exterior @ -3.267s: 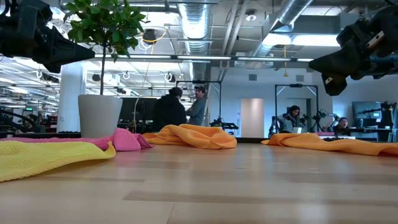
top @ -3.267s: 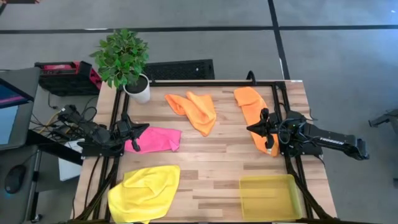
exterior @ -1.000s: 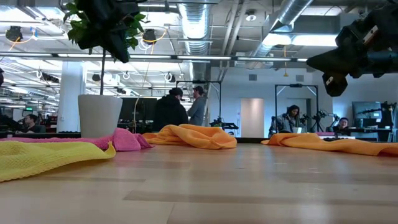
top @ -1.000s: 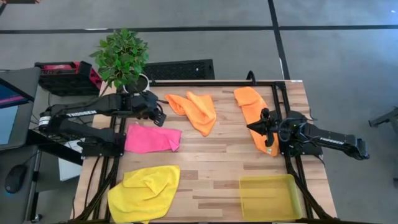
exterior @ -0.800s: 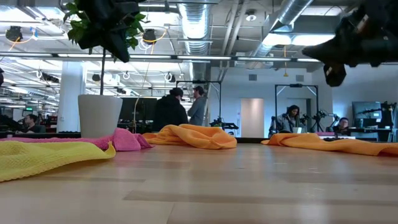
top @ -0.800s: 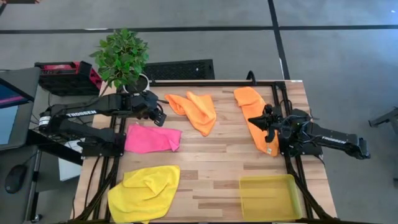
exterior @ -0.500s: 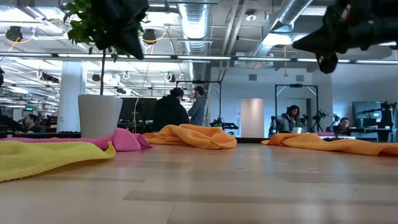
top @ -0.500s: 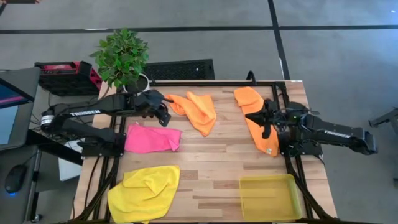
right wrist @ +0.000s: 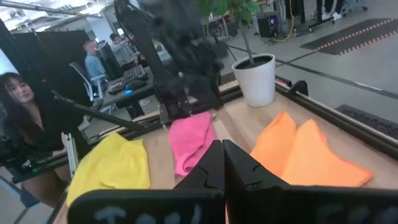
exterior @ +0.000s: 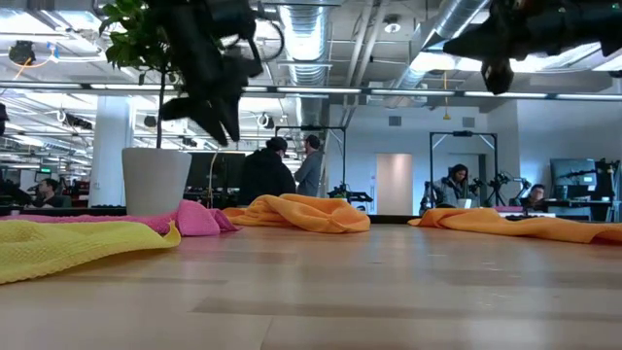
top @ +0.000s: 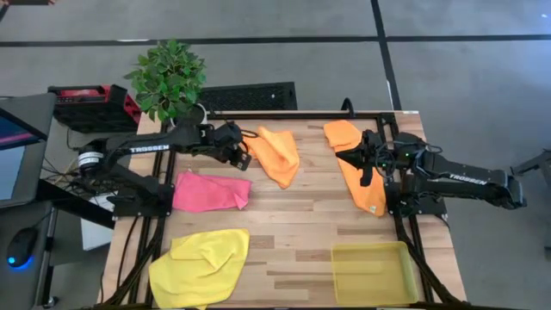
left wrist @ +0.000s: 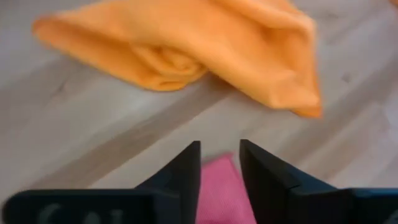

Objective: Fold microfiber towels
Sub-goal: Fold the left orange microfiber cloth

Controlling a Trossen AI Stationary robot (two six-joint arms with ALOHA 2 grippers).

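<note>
The middle orange towel (top: 274,153) lies crumpled at twelve o'clock on the surface (top: 293,226), its long axis running toward four o'clock. The left gripper (top: 241,155) hovers just at its nine o'clock edge, jaws parted and empty (clearly the nearer arm). The right gripper (top: 365,168), jaws clenched on nothing, hangs over the other orange towel (top: 355,172) at two o'clock.

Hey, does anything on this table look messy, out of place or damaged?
Nothing looks damaged or spilled. Two of the four towels lie crumpled: the middle orange one and the yellow one; the pink one and the other orange one lie fairly flat. The yellow tray sits empty.
</note>
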